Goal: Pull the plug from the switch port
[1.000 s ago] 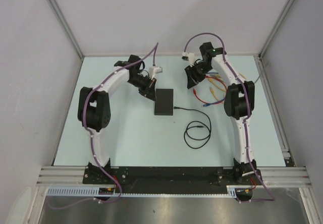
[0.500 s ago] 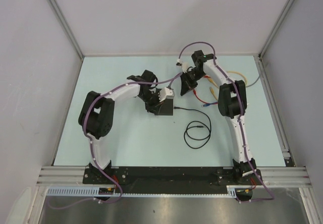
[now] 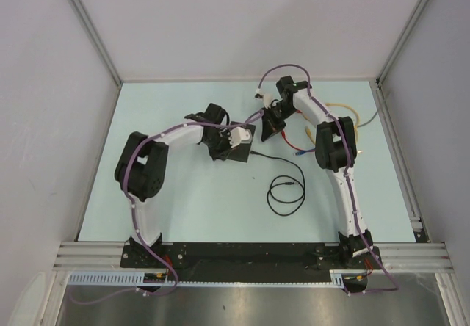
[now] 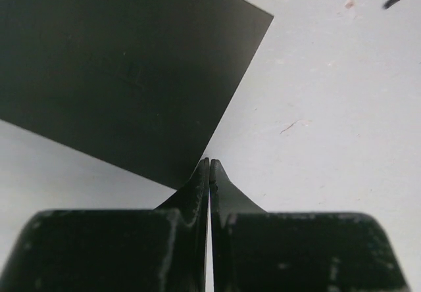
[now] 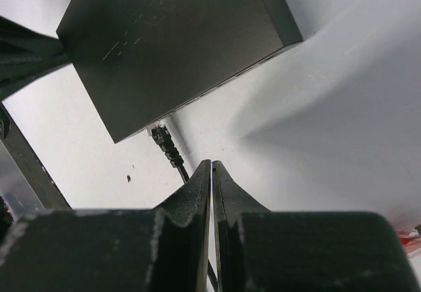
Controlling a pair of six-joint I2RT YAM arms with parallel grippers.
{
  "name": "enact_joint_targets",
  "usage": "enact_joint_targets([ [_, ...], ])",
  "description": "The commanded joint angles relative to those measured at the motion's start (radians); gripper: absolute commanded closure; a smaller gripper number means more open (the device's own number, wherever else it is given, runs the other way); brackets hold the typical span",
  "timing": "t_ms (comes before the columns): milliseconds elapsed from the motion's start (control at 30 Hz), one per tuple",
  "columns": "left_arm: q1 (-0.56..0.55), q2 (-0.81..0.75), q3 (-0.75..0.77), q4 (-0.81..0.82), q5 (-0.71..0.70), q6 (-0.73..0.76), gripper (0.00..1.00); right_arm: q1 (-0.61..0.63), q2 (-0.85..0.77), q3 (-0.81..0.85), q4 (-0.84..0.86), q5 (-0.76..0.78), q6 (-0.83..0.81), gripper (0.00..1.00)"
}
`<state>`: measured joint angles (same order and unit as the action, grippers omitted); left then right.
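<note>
Pale green table (image 3: 183,208) between white walls fills the top view. Both arms have come down since a second ago. The left gripper (image 3: 226,150), which stood beside the switch (image 3: 244,156), now hangs over its far left part. The right gripper (image 3: 266,126) has come closer, just beyond the switch's far right corner. The plug (image 3: 255,152) sits at the switch's right edge, its black cable (image 3: 286,192) coiled nearer the bases.

From the left wrist, the left gripper (image 4: 209,164) is clenched on nothing, tips at the edge of the switch (image 4: 125,75).

From the right wrist, the right gripper (image 5: 211,167), half spread a second ago, is pressed together and empty. The switch (image 5: 177,42) lies ahead and the plug (image 5: 161,134) lies between them. Whether the plug is seated cannot be told. Faint marks on the lid are unreadable.
</note>
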<state>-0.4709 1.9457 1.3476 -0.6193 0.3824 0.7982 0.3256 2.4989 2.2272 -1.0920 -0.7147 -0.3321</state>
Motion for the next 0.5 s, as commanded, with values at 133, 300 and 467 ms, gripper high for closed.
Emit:
enact_joint_targets([
  [133,0.051,-0.028,0.166,-0.181,0.176,-0.002,1.0,-0.002,0.0,0.008,-0.025,-0.112,-0.016,0.72],
  [300,0.057,-0.008,0.211,-0.208,0.242,-0.129,1.0,-0.003,0.024,0.017,-0.045,-0.225,-0.016,0.53],
  [467,0.078,0.09,0.272,-0.204,0.279,-0.347,1.0,-0.005,0.069,0.023,-0.068,-0.296,-0.028,0.5],
])
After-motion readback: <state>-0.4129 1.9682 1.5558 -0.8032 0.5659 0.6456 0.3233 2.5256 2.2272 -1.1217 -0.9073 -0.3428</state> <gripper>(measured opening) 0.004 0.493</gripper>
